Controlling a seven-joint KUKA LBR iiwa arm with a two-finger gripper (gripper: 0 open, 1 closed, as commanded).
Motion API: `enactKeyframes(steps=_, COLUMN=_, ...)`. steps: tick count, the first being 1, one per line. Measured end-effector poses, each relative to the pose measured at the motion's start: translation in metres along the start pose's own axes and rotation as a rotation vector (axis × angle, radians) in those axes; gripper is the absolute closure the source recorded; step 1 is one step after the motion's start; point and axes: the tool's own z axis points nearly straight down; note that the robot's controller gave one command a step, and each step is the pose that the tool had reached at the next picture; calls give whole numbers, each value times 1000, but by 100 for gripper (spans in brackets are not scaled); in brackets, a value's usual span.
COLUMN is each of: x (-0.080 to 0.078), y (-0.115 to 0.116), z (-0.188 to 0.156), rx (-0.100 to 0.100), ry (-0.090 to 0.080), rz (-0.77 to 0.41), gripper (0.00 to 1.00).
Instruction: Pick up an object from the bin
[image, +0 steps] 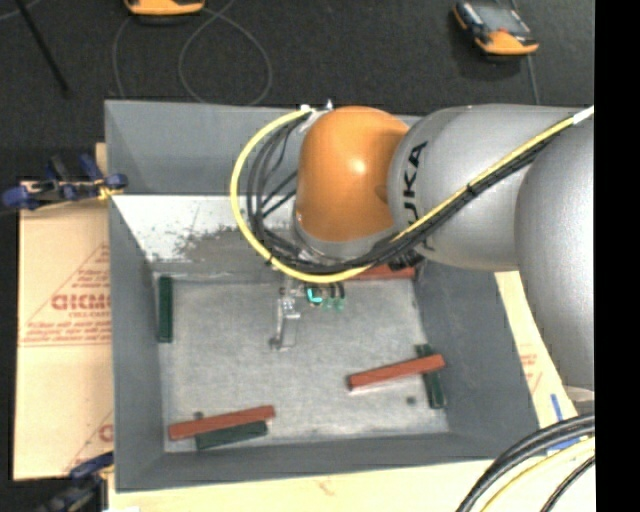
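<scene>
Jaws hang over bare floor near the middle of the bin (220, 365); whether spread or clenched cannot be told, and nothing is seen gripped. The approach step is judged in hand: the nearby red bar (395, 375), lower right, must be reached and straddled crosswise.

The bin (135, 330) is dull grey metal; its floor looks rough, and pale scuffs mark the far left. The red bars (395, 373) and green bars (164, 308) look matt and smooth. The arm (500, 190) has a smooth silver sheen, and its orange cover (345, 180) is glossy.
</scene>
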Motion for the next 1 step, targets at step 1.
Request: enactKeyframes(steps=1, x=-55, y=-83, z=106, rx=4, ry=-6, rz=3, gripper=0)
